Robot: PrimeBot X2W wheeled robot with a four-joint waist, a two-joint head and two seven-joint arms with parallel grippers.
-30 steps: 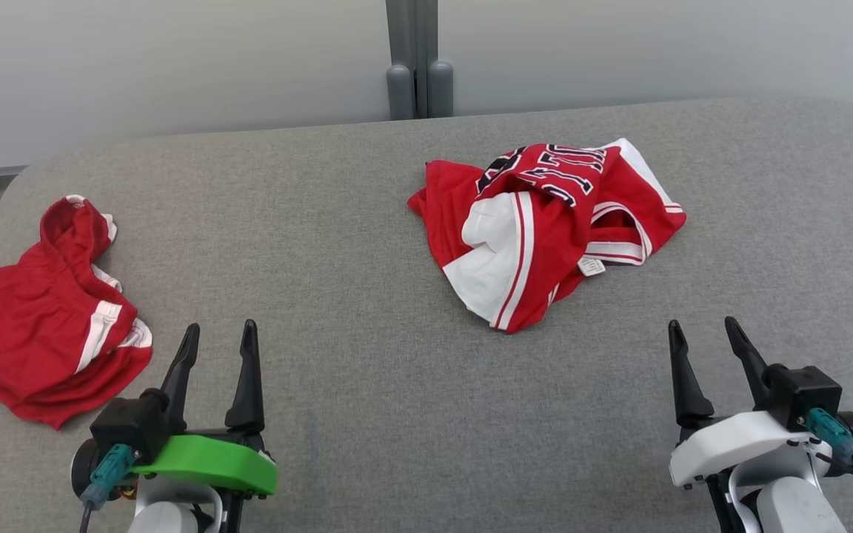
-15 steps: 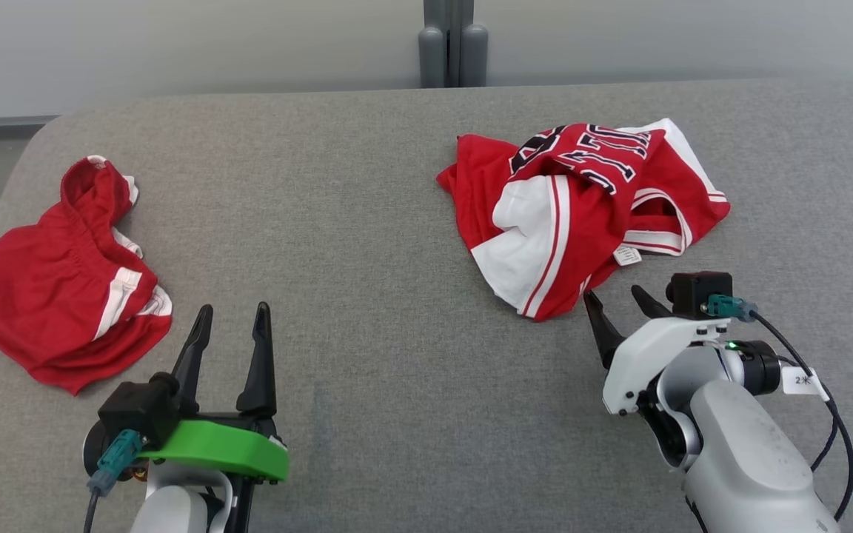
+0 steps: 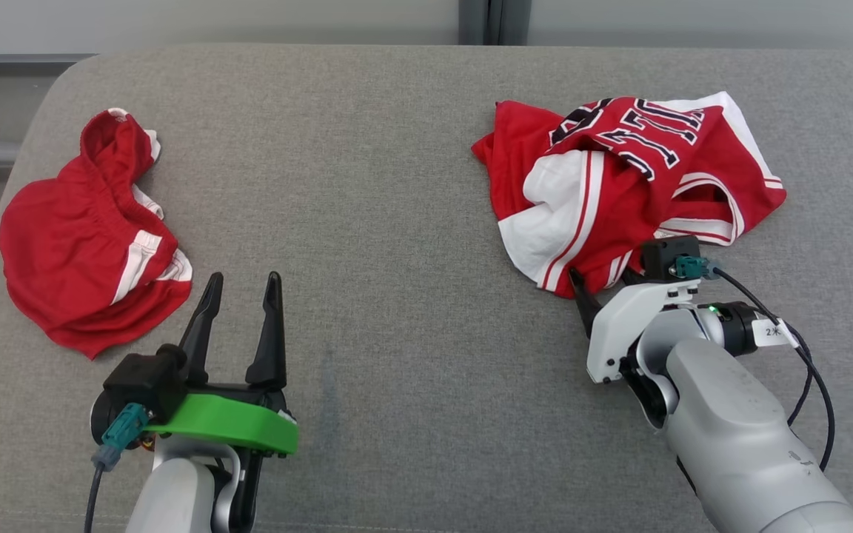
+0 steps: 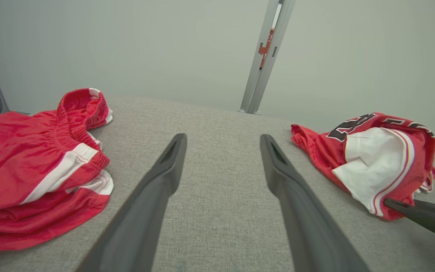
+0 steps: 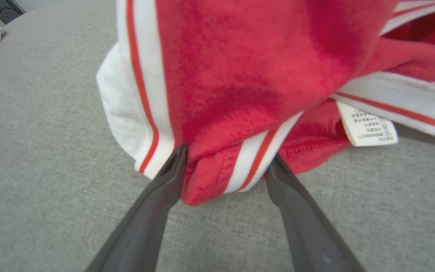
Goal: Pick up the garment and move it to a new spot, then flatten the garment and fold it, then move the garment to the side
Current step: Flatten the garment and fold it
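Red garment (image 3: 619,185) lies bunched at the right of the table (image 3: 397,222), right gripper (image 5: 227,158) spread open astride its near hem corner. Danger: closing there could pinch several layers and lift a bundle. Left gripper (image 3: 241,281) hangs open near the shorts (image 3: 78,244).

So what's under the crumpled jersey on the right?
Grey cloth surface shows around the jersey; its near corner lies between the open fingers of the right tool. Anything beneath the folds is hidden.
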